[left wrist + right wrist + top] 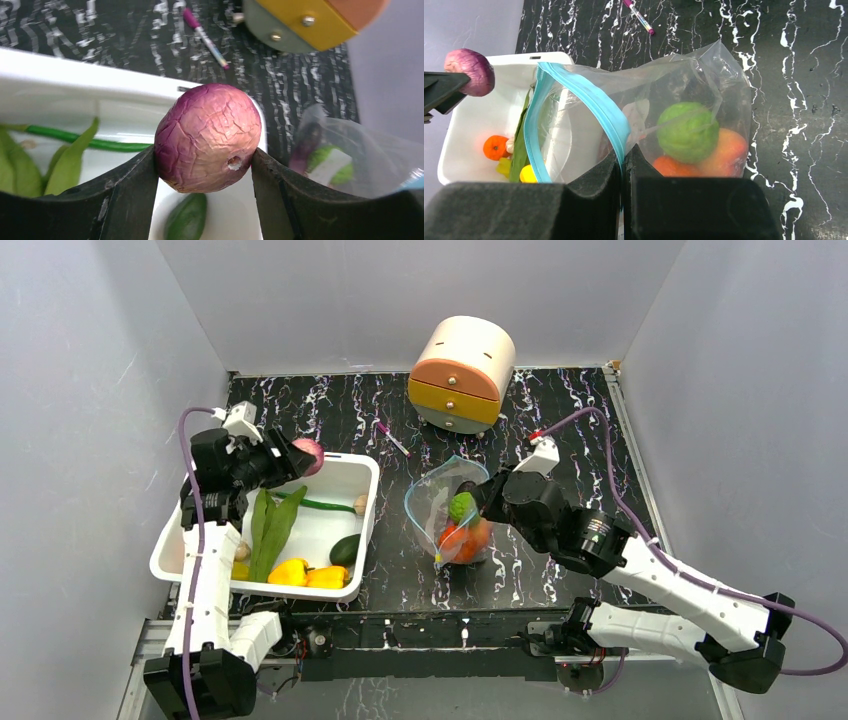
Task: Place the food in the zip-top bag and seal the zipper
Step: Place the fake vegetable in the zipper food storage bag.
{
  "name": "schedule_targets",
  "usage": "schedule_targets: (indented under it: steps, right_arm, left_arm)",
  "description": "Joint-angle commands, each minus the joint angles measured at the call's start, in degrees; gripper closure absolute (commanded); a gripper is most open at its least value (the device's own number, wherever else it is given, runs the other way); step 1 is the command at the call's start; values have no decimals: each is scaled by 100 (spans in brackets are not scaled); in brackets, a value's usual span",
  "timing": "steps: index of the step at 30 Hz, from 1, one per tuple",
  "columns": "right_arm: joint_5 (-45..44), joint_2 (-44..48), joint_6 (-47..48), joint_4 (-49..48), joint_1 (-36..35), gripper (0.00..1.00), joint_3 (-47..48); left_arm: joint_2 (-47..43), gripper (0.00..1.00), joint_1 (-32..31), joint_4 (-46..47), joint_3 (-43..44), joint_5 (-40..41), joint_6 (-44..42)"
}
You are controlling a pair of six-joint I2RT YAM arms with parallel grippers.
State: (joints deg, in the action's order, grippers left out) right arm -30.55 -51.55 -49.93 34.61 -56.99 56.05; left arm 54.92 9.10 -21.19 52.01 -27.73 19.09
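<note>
Gripping a wrinkled purple-pink round fruit (207, 135) between both fingers, the left gripper (204, 156) hangs above the far corner of the white tub (368, 502), the fruit lifted clear of the tub's floor. The zip-top bag (684, 75) lies ahead of this gripper and off to its right, well apart from it across the tub's rim.

The right gripper (623, 156) is clamped on the bag's mouth edge, its fingers pinching the zipper (589, 97) so that the blue-green strip arches away from it and the mouth stands open toward the tub. Just beyond its fingertips, inside the bag, sit a green round fruit (687, 131) and orange fruits (726, 150) pressed against it.

By these pictures the task looks partly done: some food is bagged and one piece is in the air. Below and behind the left gripper the tub holds a long green leaf (270, 525), yellow peppers (305, 574) and a dark green piece (346, 549), none yet bagged. The zipper is unsealed, so sealing remains for last.
</note>
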Motion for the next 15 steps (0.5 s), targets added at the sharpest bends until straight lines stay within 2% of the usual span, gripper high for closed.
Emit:
schedule_targets:
  steps: [1, 9, 15]
  right_arm:
    - [-426, -30, -68, -31, -14, 100, 374]
    - [-260, -160, -139, -213, -14, 100, 241]
    - [68, -289, -109, -419, -14, 100, 224]
  left_arm:
    - [-260, 77, -294, 816, -118, -980, 548]
    - [-181, 76, -995, 1197, 41, -1604, 589]
    - [-299, 76, -1590, 2169, -189, -1640, 1378]
